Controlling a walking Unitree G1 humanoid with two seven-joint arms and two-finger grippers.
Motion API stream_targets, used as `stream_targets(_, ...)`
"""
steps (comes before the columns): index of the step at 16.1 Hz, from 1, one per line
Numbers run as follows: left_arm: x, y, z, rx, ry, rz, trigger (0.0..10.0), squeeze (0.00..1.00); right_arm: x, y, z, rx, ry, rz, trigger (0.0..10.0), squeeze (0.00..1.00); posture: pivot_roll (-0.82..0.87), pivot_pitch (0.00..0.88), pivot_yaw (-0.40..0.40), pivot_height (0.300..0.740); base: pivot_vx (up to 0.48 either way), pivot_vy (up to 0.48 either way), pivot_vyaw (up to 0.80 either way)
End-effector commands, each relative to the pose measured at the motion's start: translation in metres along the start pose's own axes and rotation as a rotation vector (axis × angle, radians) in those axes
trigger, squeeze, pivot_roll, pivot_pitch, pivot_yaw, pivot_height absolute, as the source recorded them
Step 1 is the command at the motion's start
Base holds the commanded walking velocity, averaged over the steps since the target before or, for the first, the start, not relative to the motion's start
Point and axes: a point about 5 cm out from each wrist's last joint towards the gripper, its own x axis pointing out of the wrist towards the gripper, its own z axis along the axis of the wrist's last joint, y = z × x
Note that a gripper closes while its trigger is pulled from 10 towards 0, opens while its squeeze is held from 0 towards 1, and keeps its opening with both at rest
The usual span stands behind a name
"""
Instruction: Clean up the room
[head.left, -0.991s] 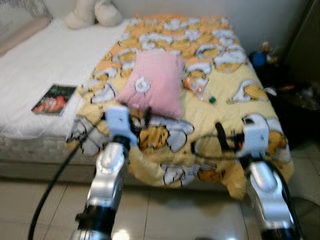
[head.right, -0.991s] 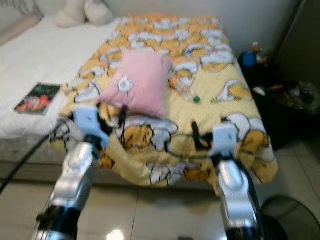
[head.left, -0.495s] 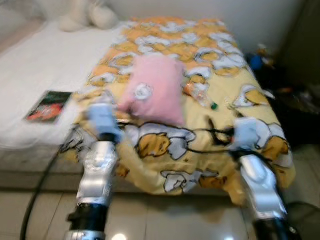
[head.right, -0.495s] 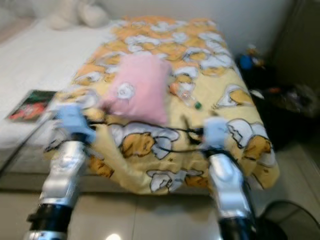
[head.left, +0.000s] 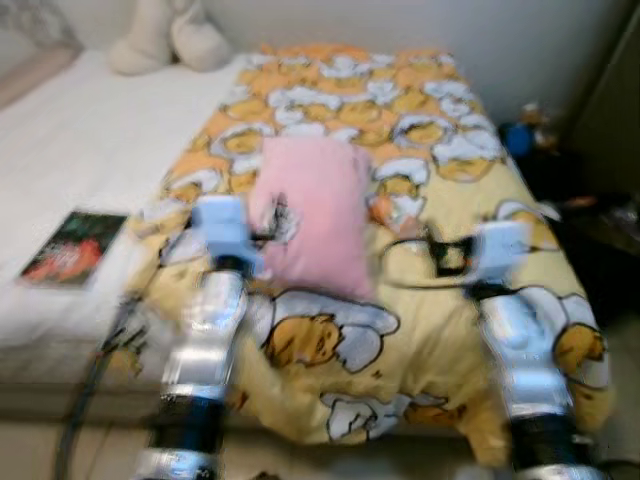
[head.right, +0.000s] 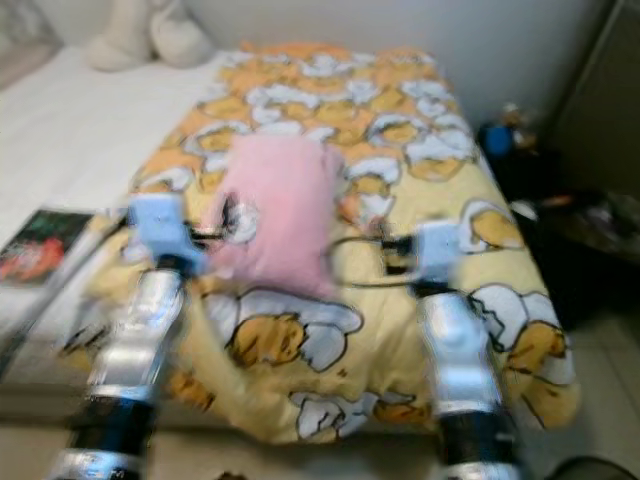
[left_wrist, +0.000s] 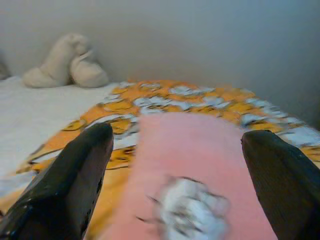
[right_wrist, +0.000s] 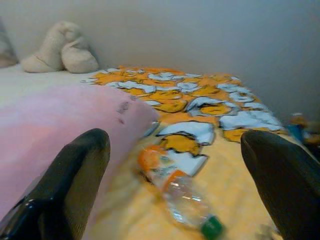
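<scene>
A pink pillow lies on a yellow cartoon-print blanket spread over the bed. Beside the pillow rests a clear plastic bottle with an orange label and a green cap. My left gripper is open, held just in front of the pillow's near left edge; its fingers stand wide apart. My right gripper is open over the blanket to the right of the pillow, facing the bottle, with its fingers spread. Nothing is between either pair of fingers.
A book lies on the white sheet at the left. A cream plush toy sits at the bed's head by the wall. Dark furniture with a blue item stands to the right of the bed.
The camera has come closer to the bed. Both arms have risen and reached forward over the blanket, the left toward the pillow and the right toward the bottle.
</scene>
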Motion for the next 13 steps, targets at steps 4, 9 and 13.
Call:
stream_targets(4, 0.007, -0.011, 0.011, 0.002, -0.033, -0.032, 10.0, 0.0, 0.006, -0.012, 0.013, -0.023, -0.03, -0.032, 10.0, 0.0, -0.16, 0.0, 0.056, 0.74, 0.48, 0.0, 0.0)
stream_targets(9, 0.037, 0.016, 0.013, 0.077, 0.089, 0.053, 10.0, 0.0, 0.026, 0.004, 0.026, 0.247, 0.049, 0.043, 10.0, 0.0, -0.15, 0.0, 0.055, 0.74, 0.288, 0.0, 0.0)
stream_targets(13, 0.045, 0.02, -0.01, -0.082, 0.391, -0.159, 10.0, 0.0, 0.015, 0.027, 0.011, 0.468, 0.233, 0.113, 10.0, 0.0, -0.17, 0.0, 0.063, 0.74, 0.0, 0.0, 0.0)
